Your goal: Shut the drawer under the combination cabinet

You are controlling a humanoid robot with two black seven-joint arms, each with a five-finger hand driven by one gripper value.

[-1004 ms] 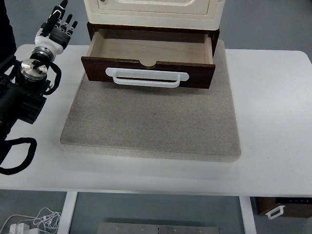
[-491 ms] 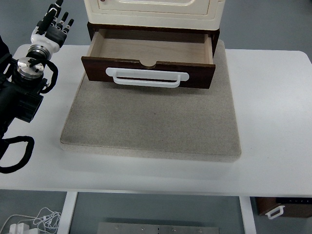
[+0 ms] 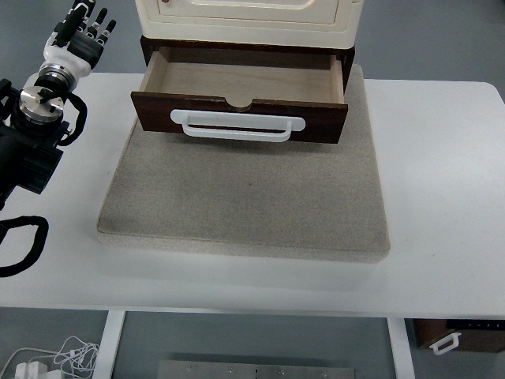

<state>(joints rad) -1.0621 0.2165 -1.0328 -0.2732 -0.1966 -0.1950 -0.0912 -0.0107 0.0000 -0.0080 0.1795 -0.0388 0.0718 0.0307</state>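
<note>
I see the drawer [image 3: 241, 99] pulled open under the cabinet [image 3: 246, 16], its white handle [image 3: 237, 126] facing me, on a grey mat [image 3: 245, 197] on the tabletop [image 3: 442, 197]. My left hand [image 3: 79, 35] is raised at far left, well apart, fingers [image 3: 99, 17] spread and holding nothing.

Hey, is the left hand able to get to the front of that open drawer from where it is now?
Probably yes. The left hand hovers open at the table's far left, and nothing stands between it and the drawer front or its white handle.
</note>
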